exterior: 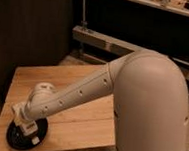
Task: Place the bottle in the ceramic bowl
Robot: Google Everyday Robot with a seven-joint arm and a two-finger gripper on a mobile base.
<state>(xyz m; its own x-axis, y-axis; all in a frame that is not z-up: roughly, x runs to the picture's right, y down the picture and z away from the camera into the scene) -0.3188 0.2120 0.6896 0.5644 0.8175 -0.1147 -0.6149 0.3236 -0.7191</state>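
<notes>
Gripper (26, 130) sat low over the ceramic bowl (41, 129) at the table's (78, 121) near-left corner; jaw state: can't tell.

Dim, warm light; far background nearly black. Soft blur throughout. Gripper (26, 129) over the near-left ceramic bowl (14, 137), possibly shadowed; faint sheen on arm (81, 91).
</notes>
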